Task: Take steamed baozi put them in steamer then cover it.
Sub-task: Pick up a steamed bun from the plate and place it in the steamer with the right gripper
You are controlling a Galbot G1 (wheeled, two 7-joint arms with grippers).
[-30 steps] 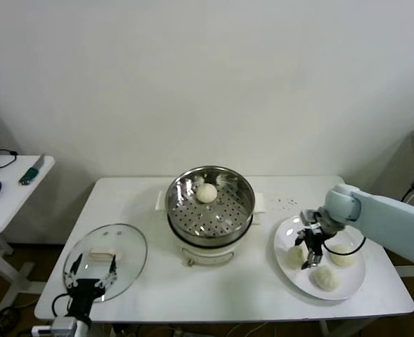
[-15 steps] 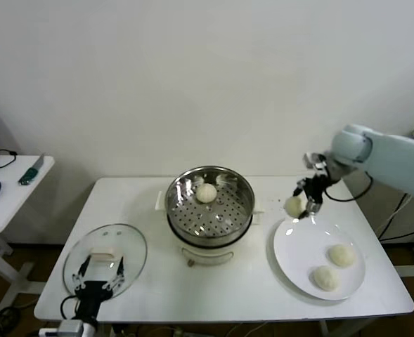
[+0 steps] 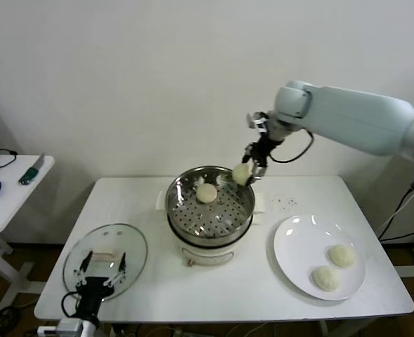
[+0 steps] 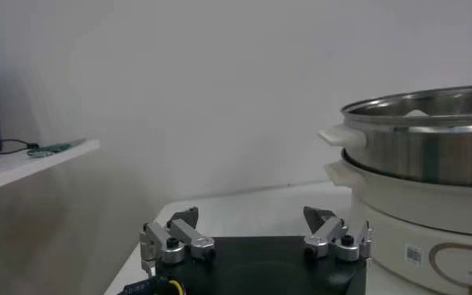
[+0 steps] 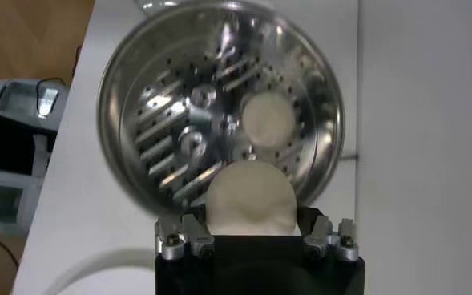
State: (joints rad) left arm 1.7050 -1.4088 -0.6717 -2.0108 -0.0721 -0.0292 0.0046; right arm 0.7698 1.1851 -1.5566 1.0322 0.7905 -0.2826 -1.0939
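Now the right gripper [image 3: 252, 170] is squeezed on a bun [image 3: 241, 174] up above the steamer's [image 3: 210, 203] far right rim, while the left gripper [image 3: 100, 270], fingers apart, waits near the cover [image 3: 133, 256].

We see a plain white wall [image 3: 122, 77] behind the white table [image 3: 221, 295], a smaller white side table [image 3: 10, 196] left of it, brown floor [image 3: 17, 253] beneath.

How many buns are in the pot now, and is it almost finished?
One baozi already sits in the steamer. The right gripper holds a second baozi above its rim. Two baozi wait on the plate. The glass lid lies on the table by the left gripper, not yet on.
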